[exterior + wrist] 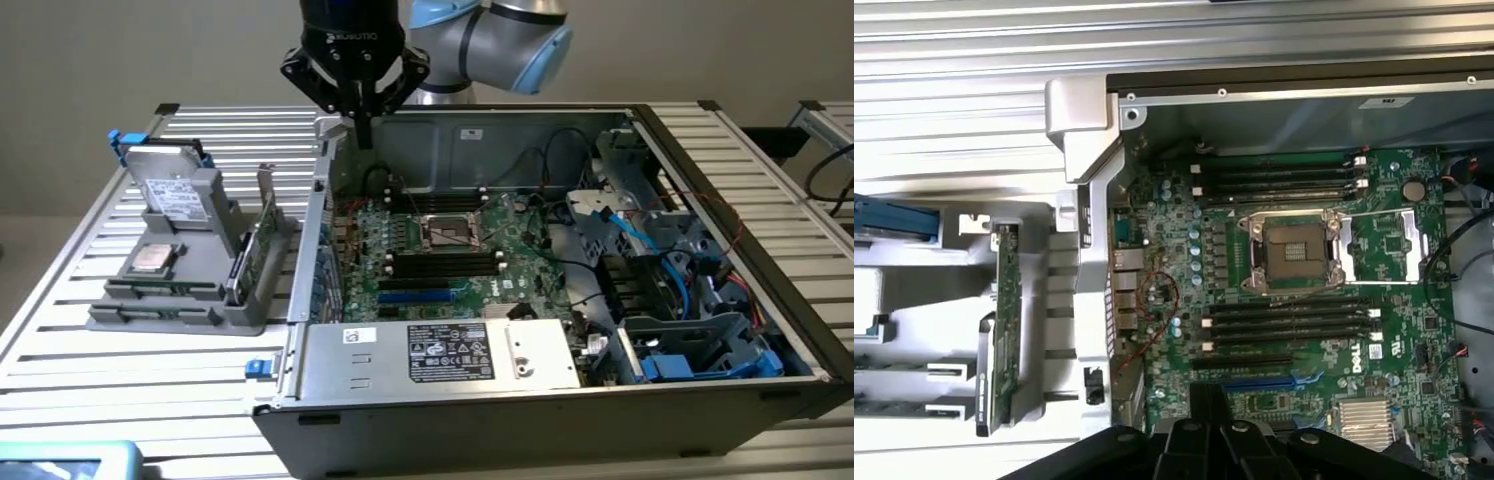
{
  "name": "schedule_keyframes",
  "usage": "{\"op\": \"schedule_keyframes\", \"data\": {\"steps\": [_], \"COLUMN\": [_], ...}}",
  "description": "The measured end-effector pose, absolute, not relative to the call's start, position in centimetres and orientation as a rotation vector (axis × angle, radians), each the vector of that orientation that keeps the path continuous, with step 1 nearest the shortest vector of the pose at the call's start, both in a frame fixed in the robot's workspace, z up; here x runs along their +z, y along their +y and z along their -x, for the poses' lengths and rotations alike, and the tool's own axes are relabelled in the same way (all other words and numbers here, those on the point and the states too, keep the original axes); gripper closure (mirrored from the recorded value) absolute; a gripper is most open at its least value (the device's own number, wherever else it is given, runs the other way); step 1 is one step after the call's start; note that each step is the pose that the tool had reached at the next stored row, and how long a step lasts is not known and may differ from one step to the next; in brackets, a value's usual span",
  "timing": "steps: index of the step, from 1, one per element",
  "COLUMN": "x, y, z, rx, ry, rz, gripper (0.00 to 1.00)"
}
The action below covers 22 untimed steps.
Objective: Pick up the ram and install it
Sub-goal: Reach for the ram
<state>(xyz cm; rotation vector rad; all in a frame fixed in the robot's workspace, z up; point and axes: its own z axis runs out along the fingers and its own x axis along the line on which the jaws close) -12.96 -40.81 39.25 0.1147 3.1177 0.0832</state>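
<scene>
The gripper (360, 136) hangs above the far corner of the open case (534, 430). Its fingers are pressed together and pinch nothing. Below them and toward the exterior view's right lies the motherboard (1184, 250), where long black slots (1289, 310) flank the CPU socket (1294, 250).

The ram (894, 406) is well apart from the fingers, lower and off to the exterior view's left, outside the case. It appears to be the thin dark-green strip standing on edge in a front slot of the gray holder (174, 318), though it is hard to make out. Closer to the fingers, a longer green board (1006, 310) stands on edge along the holder's side, just beside the case wall. A hard drive (180, 190) stands at the holder's far end.
</scene>
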Motion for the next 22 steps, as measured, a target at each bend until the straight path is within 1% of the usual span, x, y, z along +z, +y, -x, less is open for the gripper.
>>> {"op": "schedule_keyframes", "data": {"steps": [12,22], "x": [39.2,38.8], "y": [-41.2,-43.0], "z": [17.5,21.0], "rx": [0.105,0.105], "ry": [3.116,3.114], "rz": [-0.115,-0.115], "gripper": [0.89,0.89]}}
